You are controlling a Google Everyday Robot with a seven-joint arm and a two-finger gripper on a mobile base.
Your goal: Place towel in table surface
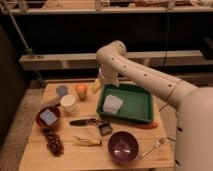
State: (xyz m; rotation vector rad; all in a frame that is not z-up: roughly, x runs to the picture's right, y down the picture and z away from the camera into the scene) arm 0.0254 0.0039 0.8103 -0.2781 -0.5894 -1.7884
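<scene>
Hand (pixel 97 86), grip unclear, between orange (pixel 81 90) and green tray (pixel 136 114) with towel (pixel 112 104), over table surface (pixel 80 157).

Green tray (pixel 136 104), orange (pixel 81 90), white cup (pixel 68 103), purple bowl (pixel 123 146)

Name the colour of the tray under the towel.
Green tray, clearest in the camera view; the claw hangs beside the orange.

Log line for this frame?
pincer: over table surface, at green tray left edge | towel: lying in green tray, not held | placement: not yet done
</scene>
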